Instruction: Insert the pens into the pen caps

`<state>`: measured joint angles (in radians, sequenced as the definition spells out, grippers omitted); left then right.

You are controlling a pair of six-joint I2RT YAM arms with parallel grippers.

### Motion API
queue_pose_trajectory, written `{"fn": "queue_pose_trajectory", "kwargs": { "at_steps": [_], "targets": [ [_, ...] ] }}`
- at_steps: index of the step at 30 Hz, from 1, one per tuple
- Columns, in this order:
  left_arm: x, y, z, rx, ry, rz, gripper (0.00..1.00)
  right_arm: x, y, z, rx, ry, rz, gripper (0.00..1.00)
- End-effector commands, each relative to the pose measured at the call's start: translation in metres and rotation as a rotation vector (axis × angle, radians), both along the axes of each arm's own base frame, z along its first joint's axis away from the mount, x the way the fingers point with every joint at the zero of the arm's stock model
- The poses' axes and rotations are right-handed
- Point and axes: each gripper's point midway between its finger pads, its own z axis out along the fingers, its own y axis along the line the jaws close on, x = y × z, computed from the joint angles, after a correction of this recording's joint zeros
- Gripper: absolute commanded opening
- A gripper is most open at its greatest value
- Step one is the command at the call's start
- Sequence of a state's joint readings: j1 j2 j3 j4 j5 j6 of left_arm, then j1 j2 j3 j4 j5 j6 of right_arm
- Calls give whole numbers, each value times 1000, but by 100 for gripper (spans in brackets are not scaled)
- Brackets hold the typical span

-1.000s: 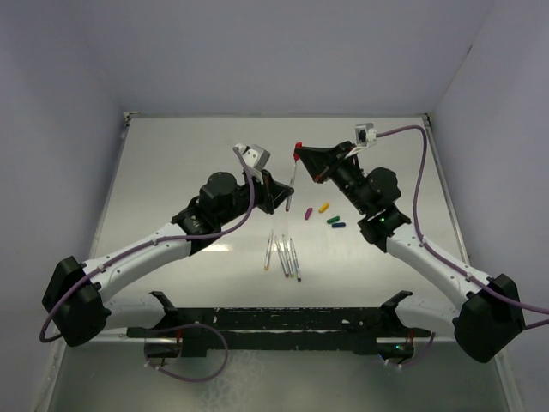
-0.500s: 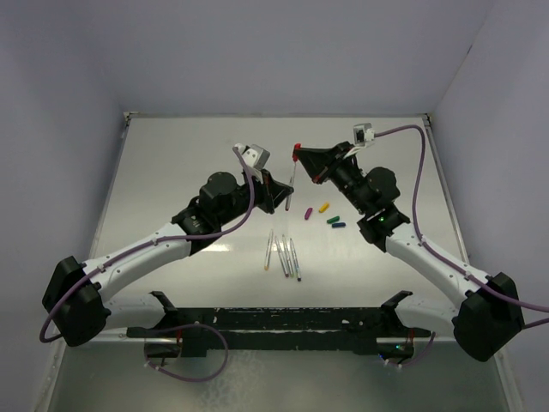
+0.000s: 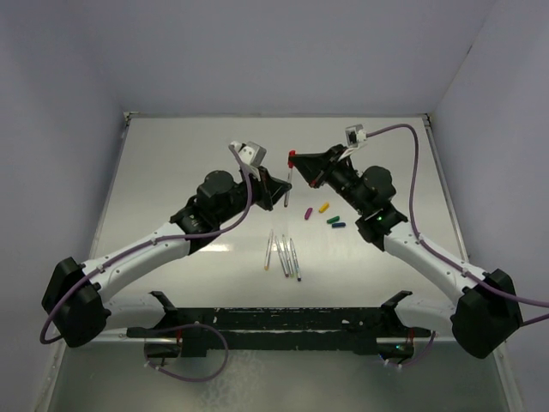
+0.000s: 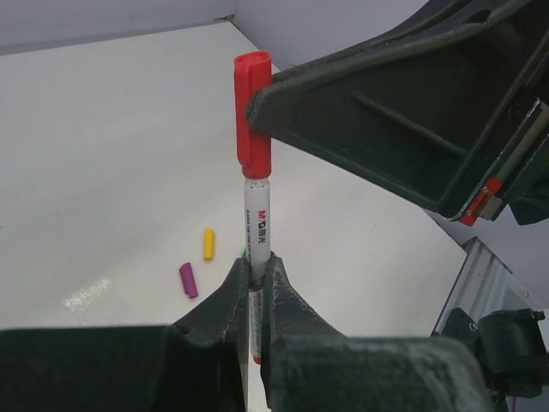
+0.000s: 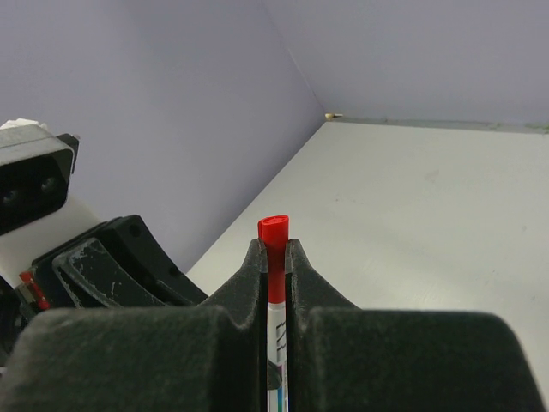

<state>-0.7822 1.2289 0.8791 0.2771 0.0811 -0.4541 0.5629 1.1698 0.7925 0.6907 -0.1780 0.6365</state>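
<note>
My left gripper is shut on the lower barrel of a grey-white pen and holds it upright above the table. The red cap sits on the pen's top end, and my right gripper is shut on that cap. The left wrist view shows the pen rising from my left gripper into the red cap. The right wrist view shows the red cap pinched in my right gripper. Several more pens lie on the table near the middle.
Purple, yellow, green and blue caps lie loose on the table under the right arm. The purple cap and the yellow cap also show in the left wrist view. Walls enclose the table at the back and both sides.
Both grippers have shifted slightly to the left with the pen and the red cap between them. The loose pens and caps have not moved.
</note>
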Motion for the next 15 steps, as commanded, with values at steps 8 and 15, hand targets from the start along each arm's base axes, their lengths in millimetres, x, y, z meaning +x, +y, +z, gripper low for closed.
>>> {"fn": "queue_pose_trajectory", "kwargs": {
  "at_steps": [8, 15],
  "targets": [
    [5, 18, 83, -265, -139, -49, 0, -27, 32, -14, -20, 1, 246, 0],
    [6, 32, 102, -382, -166, -83, 0, -37, 45, -31, -33, 50, 357, 0]
  ]
}}
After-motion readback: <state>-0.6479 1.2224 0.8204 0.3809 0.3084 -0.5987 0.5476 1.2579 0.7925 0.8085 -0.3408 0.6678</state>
